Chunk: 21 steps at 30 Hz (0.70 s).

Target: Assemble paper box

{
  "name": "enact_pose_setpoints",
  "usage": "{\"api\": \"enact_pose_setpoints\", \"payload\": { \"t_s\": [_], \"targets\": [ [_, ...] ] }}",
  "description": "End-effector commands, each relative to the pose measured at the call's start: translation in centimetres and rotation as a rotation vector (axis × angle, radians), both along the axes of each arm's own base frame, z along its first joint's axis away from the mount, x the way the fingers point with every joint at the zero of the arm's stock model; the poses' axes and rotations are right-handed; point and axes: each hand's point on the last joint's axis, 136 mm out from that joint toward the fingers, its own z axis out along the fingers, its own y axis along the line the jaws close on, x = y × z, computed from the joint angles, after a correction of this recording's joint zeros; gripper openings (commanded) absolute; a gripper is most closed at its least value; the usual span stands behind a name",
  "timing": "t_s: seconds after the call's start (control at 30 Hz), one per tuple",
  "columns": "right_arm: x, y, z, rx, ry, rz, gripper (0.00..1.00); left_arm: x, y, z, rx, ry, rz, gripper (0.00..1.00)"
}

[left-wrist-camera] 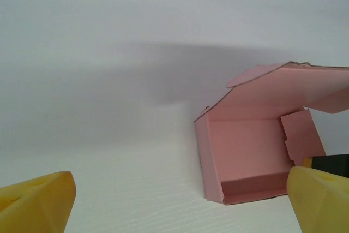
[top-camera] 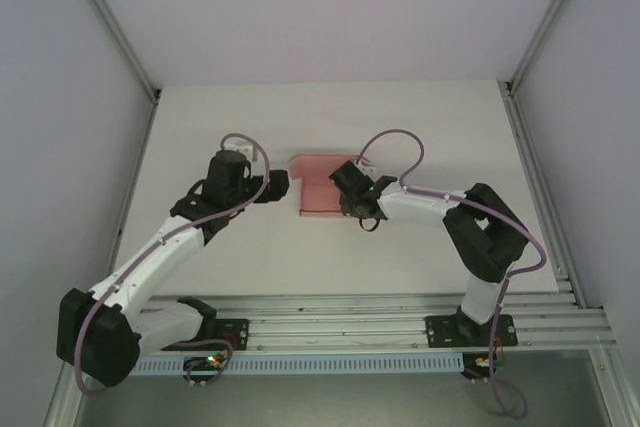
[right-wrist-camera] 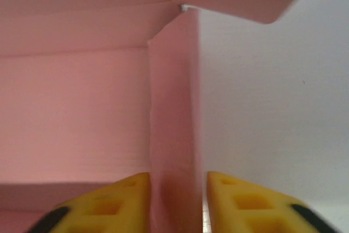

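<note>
White table point(top-camera: 400, 257), pink paper box point(top-camera: 318, 192), grey walls point(top-camera: 330, 7)

Bright, diffuse light; a soft shadow falls across the table point(left-wrist-camera: 109, 178).

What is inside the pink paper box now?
Inside the paper box, a bare pink floor and one folded flap show. The right tool straddles a wall and covers that corner.

Overhead view from behind, looking down, wrist views low and close, all sharing the paper box point(top-camera: 318, 192)
</note>
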Motion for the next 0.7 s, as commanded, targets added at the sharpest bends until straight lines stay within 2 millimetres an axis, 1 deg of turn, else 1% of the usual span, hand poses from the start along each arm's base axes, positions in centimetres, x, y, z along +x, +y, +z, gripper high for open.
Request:
{"api": "enact_pose_setpoints", "payload": {
  "t_s": [0.0, 0.07, 0.1, 0.17, 0.2, 0.27, 0.3, 0.37, 0.4, 0.5, 0.53, 0.63, 0.67],
  "targets": [
    [-0.6, -0.8, 2.2, -0.025, -0.041, -0.005, 0.49, 0.2, -1.0, -0.2, -0.023, -0.003, -0.068, 1.00],
    [-0.4, -1.5, 3.7, -0.043, -0.097, 0.001, 0.62, 0.7, -1.6, -0.4, -0.013, -0.011, -0.115, 1.00],
    [-0.2, -2.0, 4.4, -0.061, -0.129, 0.012, 0.65, 1.0, -1.8, -0.5, -0.006, -0.007, -0.126, 1.00],
    [0.2, -2.8, 5.9, -0.110, -0.193, 0.061, 0.75, 1.8, -2.2, -1.0, 0.011, 0.010, -0.153, 1.00],
    [0.5, -3.0, 6.6, -0.132, -0.223, 0.101, 0.79, 2.2, -2.2, -1.3, 0.022, 0.024, -0.156, 1.00],
    [1.5, -2.8, 7.7, -0.173, -0.305, 0.233, 0.96, 2.7, -2.7, -2.1, 0.045, 0.047, -0.190, 1.00],
    [1.9, -2.6, 7.9, -0.191, -0.341, 0.305, 0.99, 2.8, -3.2, -2.3, 0.049, 0.047, -0.221, 0.99],
    [2.9, -2.0, 8.0, -0.200, -0.383, 0.465, 1.00, 3.3, -4.1, -2.5, 0.060, 0.035, -0.277, 0.95],
    [3.2, -2.1, 7.8, -0.202, -0.367, 0.508, 1.00, 3.7, -4.4, -2.4, 0.063, 0.028, -0.290, 0.92],
    [4.5, -2.5, 7.9, -0.202, -0.323, 0.561, 0.96, 4.8, -5.2, -2.6, 0.074, 0.034, -0.316, 0.82],
    [5.0, -2.4, 8.0, -0.198, -0.320, 0.578, 0.93, 5.1, -5.4, -2.8, 0.080, 0.039, -0.325, 0.80],
    [5.6, -1.4, 8.2, -0.176, -0.338, 0.651, 0.87, 5.9, -6.0, -3.1, 0.087, 0.043, -0.345, 0.70],
    [5.6, -1.1, 8.2, -0.170, -0.341, 0.663, 0.85, 6.1, -6.2, -3.2, 0.087, 0.047, -0.351, 0.69]
  ]
}}
